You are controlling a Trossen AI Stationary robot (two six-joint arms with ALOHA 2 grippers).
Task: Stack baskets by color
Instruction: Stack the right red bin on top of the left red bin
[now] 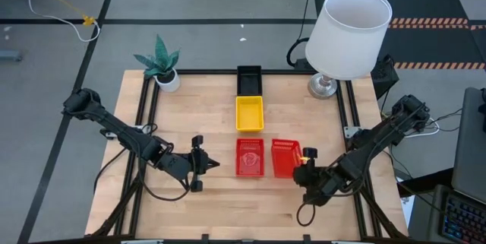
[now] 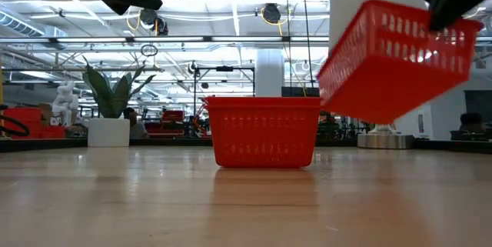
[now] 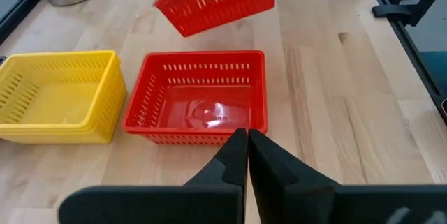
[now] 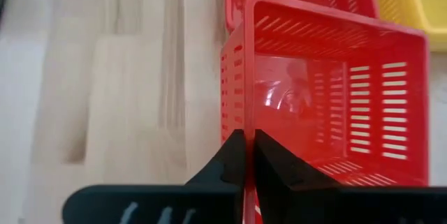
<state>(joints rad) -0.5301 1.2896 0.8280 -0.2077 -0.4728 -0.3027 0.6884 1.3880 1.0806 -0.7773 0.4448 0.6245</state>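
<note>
High view: two red mesh baskets, a resting one and a lifted one, a yellow stack, a black stack; right gripper clamped on the lifted one's rim; left gripper closed, empty. Low view: lifted one tilted, airborne. Wrist views: both red baskets empty.

Lab: wooden bench on aluminium frame, taped floor

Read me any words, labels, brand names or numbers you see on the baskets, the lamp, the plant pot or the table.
None can be read.
Red baskets, yellow baskets, black basket: plain mesh, no labels.
Lampshade, plant pot, table: no markings show.
Room behind the table, low view: too small and blurred to read.
</note>
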